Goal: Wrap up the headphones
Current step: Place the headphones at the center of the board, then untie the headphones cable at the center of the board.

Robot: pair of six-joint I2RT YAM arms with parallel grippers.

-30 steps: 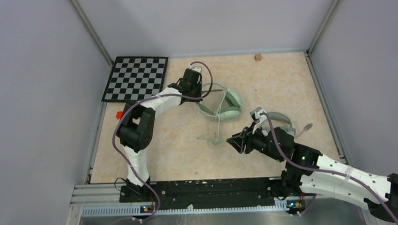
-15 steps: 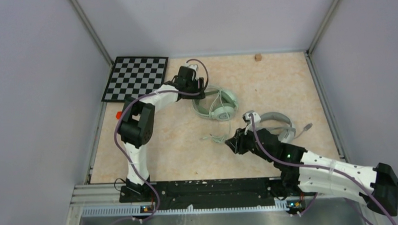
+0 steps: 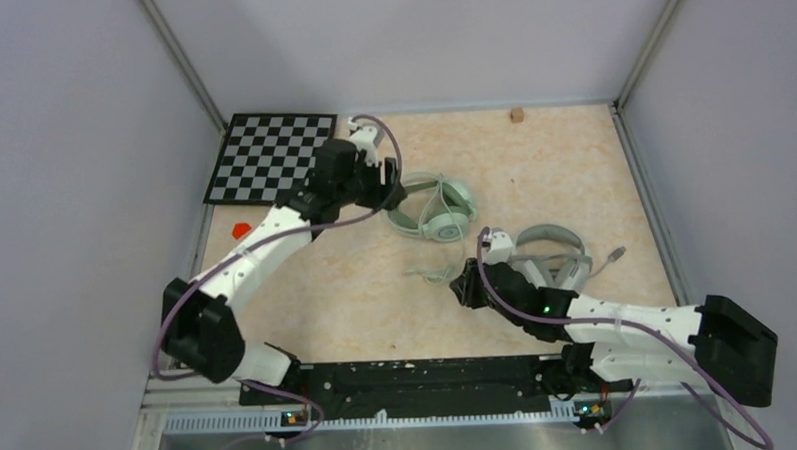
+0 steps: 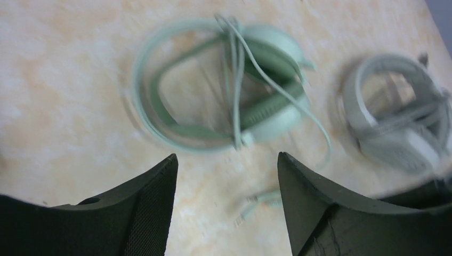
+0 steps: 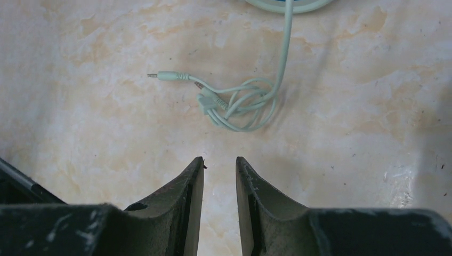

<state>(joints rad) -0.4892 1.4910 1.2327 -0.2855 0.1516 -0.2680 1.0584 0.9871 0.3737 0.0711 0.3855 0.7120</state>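
The mint-green headphones [image 3: 442, 221] lie flat at the table's middle, their pale-green cable running across the band [image 4: 234, 80] and down to a loose coil [image 5: 240, 104] with the plug [image 5: 170, 76] sticking out left. The white headphones [image 3: 555, 242] lie to their right, partly behind the right arm, and show blurred in the left wrist view [image 4: 400, 117]. My left gripper [image 3: 392, 197] hovers just left of the mint headset, open and empty [image 4: 226, 160]. My right gripper [image 3: 460, 286] points at the coil [image 3: 431, 275], jaws a narrow gap apart with nothing between them [image 5: 219, 160].
A checkerboard sheet [image 3: 272, 156] lies at the back left. A small brown block [image 3: 517, 114] sits by the back wall, and a red object [image 3: 241, 230] at the left edge. Grey walls close in the table on three sides.
My left gripper opened and rose higher above the table. My right gripper moved down toward the cable coil, its jaws narrowing.
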